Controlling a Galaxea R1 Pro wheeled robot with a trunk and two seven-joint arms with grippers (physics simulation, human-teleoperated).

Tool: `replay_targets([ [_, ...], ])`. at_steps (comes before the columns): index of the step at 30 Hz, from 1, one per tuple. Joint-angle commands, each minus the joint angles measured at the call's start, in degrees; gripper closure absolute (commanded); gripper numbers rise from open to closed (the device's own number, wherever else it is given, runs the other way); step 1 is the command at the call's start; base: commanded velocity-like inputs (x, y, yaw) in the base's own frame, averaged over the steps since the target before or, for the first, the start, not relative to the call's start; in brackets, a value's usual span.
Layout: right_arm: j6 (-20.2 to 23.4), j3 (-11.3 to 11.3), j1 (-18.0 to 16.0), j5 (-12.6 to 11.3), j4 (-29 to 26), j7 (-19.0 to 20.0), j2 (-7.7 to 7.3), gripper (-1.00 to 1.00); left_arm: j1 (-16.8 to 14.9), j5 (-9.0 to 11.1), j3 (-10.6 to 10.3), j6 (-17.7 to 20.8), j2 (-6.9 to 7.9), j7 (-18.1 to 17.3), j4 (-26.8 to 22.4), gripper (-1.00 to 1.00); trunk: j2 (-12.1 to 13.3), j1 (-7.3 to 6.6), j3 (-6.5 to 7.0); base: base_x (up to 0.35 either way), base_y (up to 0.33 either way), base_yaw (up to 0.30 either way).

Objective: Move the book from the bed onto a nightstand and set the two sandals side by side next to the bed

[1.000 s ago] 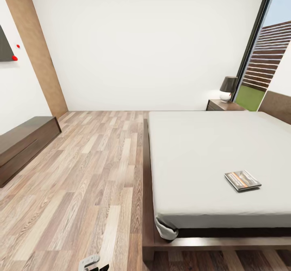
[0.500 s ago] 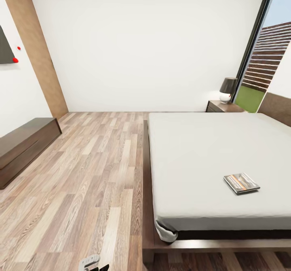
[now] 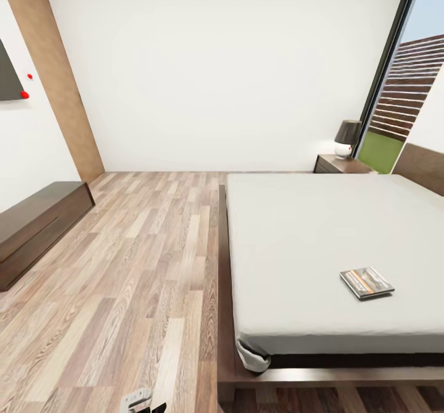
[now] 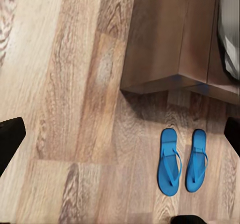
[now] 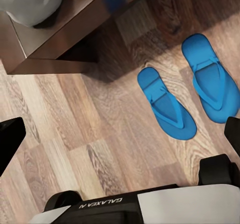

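The book (image 3: 366,282) lies flat on the grey mattress of the bed (image 3: 296,228), near the long side closest to me. A dark nightstand (image 3: 338,164) stands beyond the bed's far corner by the window. Both blue sandals (image 4: 169,161) (image 4: 196,160) lie side by side on the wood floor, just off the bed frame's corner (image 4: 170,38). They appear again as a sandal (image 5: 166,103) and its pair (image 5: 210,78) in the right wrist view. My left gripper (image 4: 121,136) hangs open above the floor beside them. My right gripper (image 5: 121,136) is open too, above the sandals and holding nothing.
A long low dark cabinet (image 3: 37,225) runs along the left wall, with a tan sliding door (image 3: 58,80) behind it. A lamp (image 3: 346,137) stands on the nightstand. Wood floor (image 3: 142,246) stretches between cabinet and bed. My own base (image 5: 135,204) sits close to the sandals.
The head view has shifted slightly, so the bed, book and nightstand sit a little lower in the picture. Nothing in the room itself has moved.
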Motion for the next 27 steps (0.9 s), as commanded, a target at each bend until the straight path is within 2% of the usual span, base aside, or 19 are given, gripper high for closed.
replay_targets([
  [1,0.1,-0.3,-0.1,-0.2,0.2,0.3,-0.02,-1.0,0.0,0.4,-0.5,-0.2,0.01,-0.2,0.1,-1.0,0.4,-0.23,0.13,0.0,0.0,0.0],
  [10,0.1,-0.2,-0.1,-0.2,0.2,0.3,-0.02,-1.0,0.0,0.4,-0.5,-0.2,0.01,-0.2,0.1,-1.0,4.0,-2.21,1.75,0.0,0.0,-0.032],
  [27,0.1,-0.2,-0.1,-0.2,0.1,0.3,-0.02,-1.0,0.0,0.4,-0.5,-0.2,0.01,-0.2,0.1,-1.0,10.4,-5.72,4.62,0.0,0.0,-0.283],
])
